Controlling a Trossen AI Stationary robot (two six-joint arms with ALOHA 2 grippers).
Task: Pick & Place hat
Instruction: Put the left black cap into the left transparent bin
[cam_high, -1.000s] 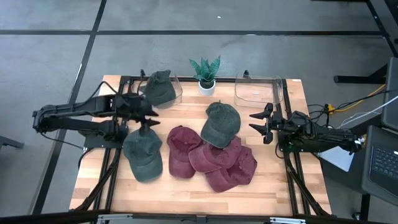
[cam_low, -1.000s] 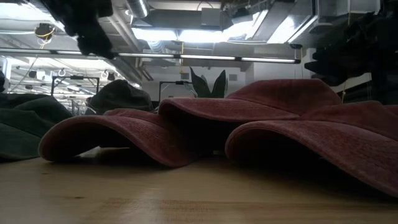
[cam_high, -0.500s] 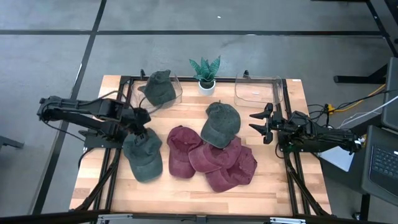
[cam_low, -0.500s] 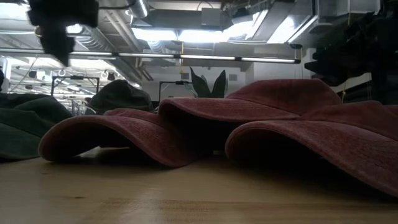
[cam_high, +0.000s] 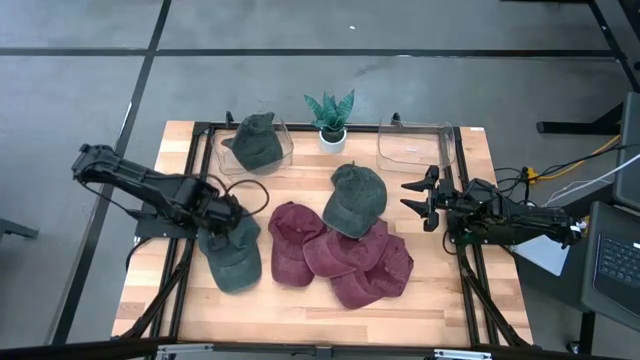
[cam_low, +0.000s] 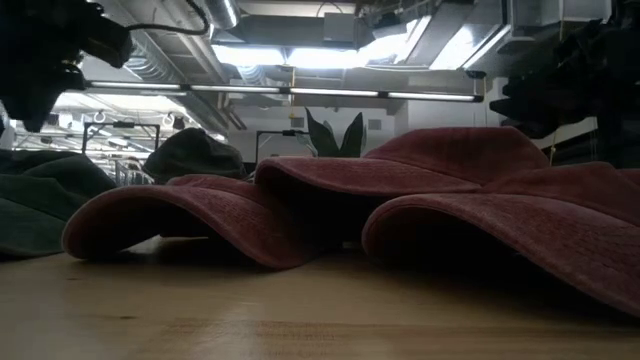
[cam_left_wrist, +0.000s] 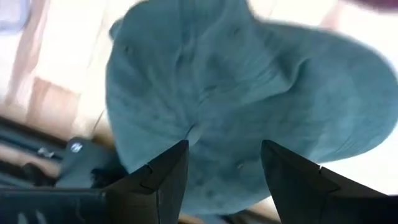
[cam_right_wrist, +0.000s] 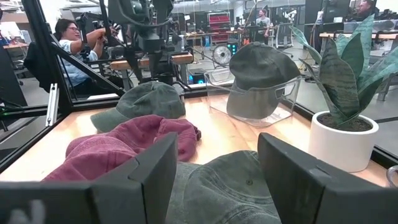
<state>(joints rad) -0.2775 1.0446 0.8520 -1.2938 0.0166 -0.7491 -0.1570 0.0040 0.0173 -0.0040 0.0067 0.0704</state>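
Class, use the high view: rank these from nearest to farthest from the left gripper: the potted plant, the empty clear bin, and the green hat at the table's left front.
1. Green hat, directly beneath the open left gripper, left front.
2. Potted plant, back edge, centre.
3. Empty clear bin, back right.

Matt cloth hats (cam_high: 345, 255), wooden table (cam_high: 470, 290)

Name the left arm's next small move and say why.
Probably lower and close: the left gripper hovers open over the green hat, its fingers straddling the crown without gripping it yet.
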